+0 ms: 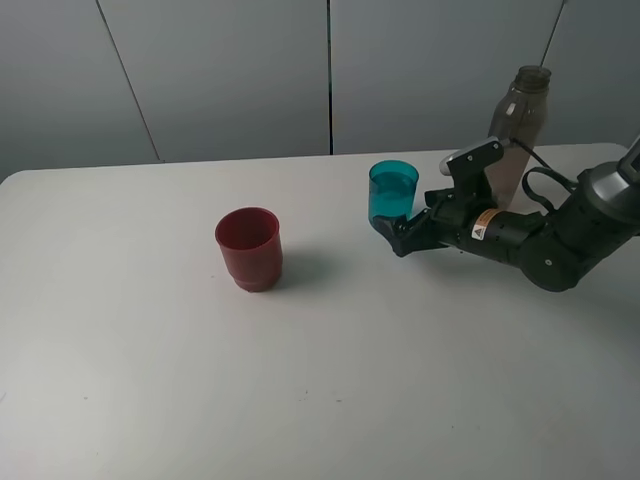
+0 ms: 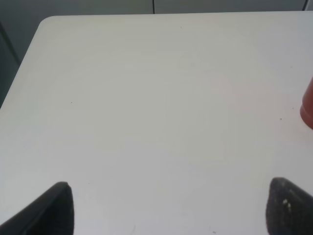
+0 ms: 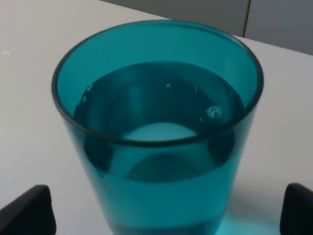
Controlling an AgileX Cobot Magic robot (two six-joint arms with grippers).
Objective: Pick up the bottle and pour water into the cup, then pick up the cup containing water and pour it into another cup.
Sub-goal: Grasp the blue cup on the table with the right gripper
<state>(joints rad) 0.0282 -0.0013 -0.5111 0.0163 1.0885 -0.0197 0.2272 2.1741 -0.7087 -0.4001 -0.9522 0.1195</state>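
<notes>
Flagging state first: your right end effector point(image 1: 397, 238) had its jaws wide apart, low over the desk point(image 1: 400, 390), with the cup point(image 1: 393, 192) standing between them. In the right wrist view both fingertips point(image 3: 27, 213) sat clear of the cup wall, so nothing was clamped. Your left end effector point(image 2: 171, 210) was also apart, over bare desk, holding nothing.

Locations: the cup stood upright on the desk toward the back right, near the bottle point(image 1: 518, 125), which stood upright behind your right arm. Another cup point(image 1: 249, 248) stood upright, well apart to the left, near the desk's middle.

Handling, my judgement: the cup looked about two-thirds full, so it would be heavier than it seemed and quick to slosh. The smooth plastic sides looked slippery, and thin walls would likely flex under a hard squeeze. You would have done best to grip the lower-to-middle wall, below the water line, and carry it level.

Hard to read: the bottle's lower half was hidden behind the arm, so I couldn't tell whether any water was left in it or whether a cap was on. The cup's base was cut off in the wrist view. Another cup showed only as a red sliver at the edge of the left wrist view.
</notes>
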